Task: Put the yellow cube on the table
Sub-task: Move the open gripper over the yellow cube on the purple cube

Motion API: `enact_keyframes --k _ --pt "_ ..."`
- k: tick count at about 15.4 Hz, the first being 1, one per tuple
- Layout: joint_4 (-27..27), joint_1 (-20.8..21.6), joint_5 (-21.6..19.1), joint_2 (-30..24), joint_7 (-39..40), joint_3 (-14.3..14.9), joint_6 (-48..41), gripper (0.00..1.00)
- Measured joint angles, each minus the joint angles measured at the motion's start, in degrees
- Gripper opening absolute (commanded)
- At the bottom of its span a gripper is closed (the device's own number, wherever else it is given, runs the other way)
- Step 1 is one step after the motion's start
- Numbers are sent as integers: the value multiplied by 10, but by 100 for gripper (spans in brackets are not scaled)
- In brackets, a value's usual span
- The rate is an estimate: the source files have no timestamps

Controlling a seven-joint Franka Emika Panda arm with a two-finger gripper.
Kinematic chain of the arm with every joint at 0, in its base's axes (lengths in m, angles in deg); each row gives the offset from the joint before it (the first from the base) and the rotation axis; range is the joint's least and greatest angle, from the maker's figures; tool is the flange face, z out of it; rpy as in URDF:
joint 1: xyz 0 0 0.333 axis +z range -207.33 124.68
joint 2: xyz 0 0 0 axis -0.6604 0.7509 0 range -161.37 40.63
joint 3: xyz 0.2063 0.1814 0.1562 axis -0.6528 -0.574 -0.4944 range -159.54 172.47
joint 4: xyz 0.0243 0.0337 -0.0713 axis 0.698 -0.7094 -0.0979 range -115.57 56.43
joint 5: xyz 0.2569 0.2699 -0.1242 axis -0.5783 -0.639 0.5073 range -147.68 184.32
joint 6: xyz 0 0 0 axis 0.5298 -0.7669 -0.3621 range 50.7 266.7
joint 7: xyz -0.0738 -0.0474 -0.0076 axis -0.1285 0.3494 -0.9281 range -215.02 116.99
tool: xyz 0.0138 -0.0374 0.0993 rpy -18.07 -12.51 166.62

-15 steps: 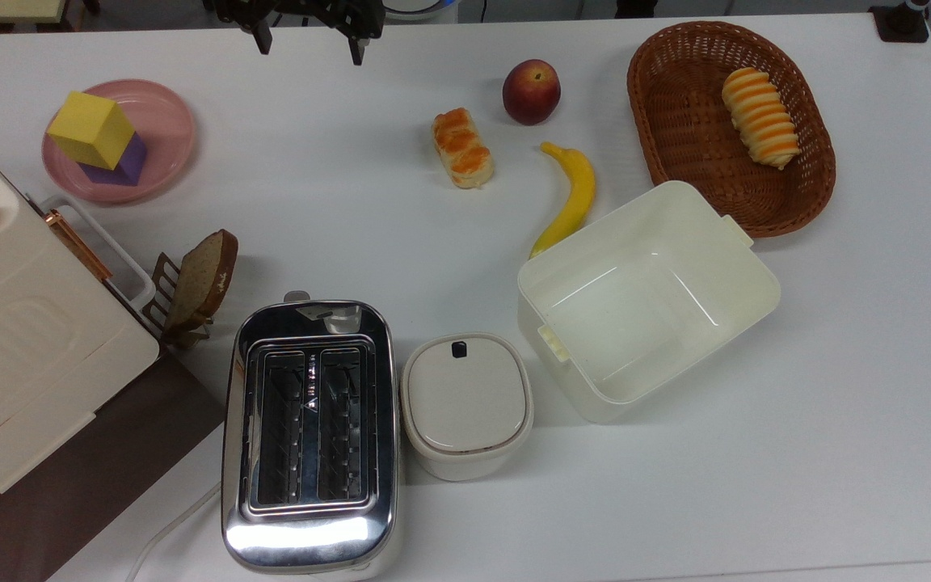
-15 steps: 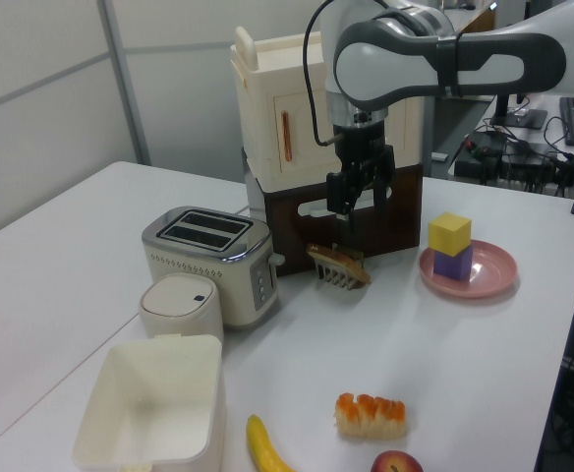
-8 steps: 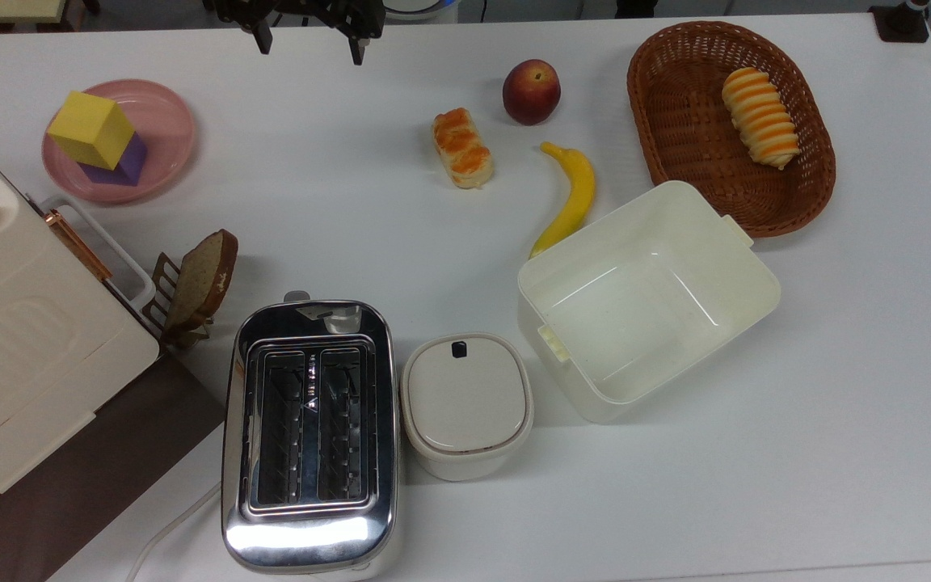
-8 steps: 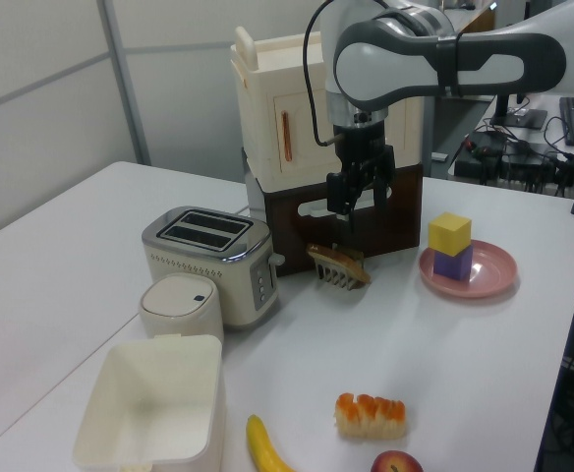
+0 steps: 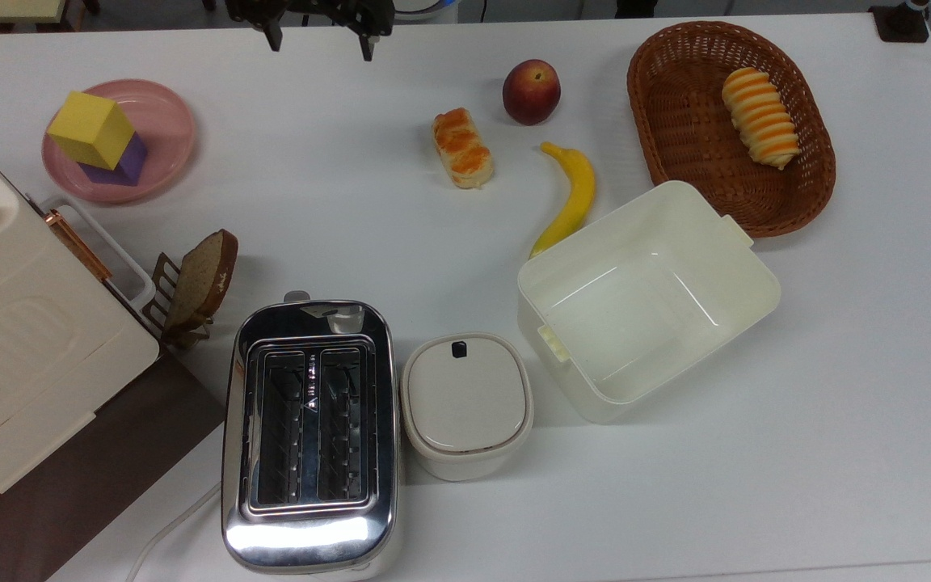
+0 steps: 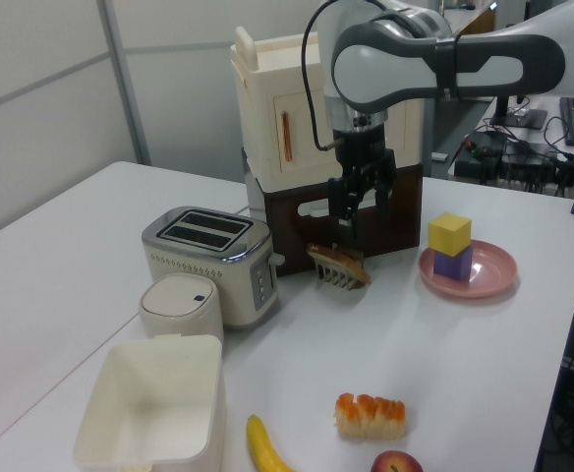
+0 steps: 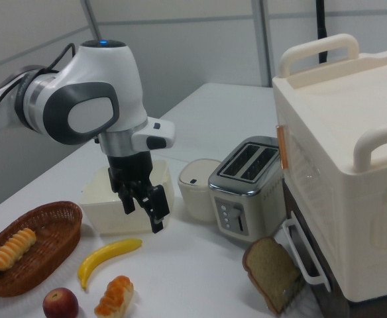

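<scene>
Sitting on the purple cube [image 5: 120, 164] in the round pink plate [image 5: 166, 121] on the white worktop [image 5: 336, 194], the matte yellow cube [image 5: 91, 130] lies well apart from the robot's black two-finger hand [image 5: 320, 40], spread wide, empty, above the worktop's far edge.

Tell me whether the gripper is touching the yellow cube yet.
Apart. In the left view the gripper hangs open above the table, well to the left view's left of the yellow cube, which sits on the purple cube.
</scene>
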Motion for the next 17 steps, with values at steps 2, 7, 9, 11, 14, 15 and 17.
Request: enact_keyframes --k 2,7,9,11,14,15,17 --pt "-6 11 1 3 0 -2 -1 100" --pt "-40 40 16 10 8 -3 -1 100" --pt "-70 65 32 12 11 -4 0 100" --pt "-98 89 38 14 11 -4 12 100" --pt "-125 105 44 17 11 -5 33 100" --pt "-126 104 47 17 9 -5 34 100" --pt "-118 98 54 13 -3 4 40 100"
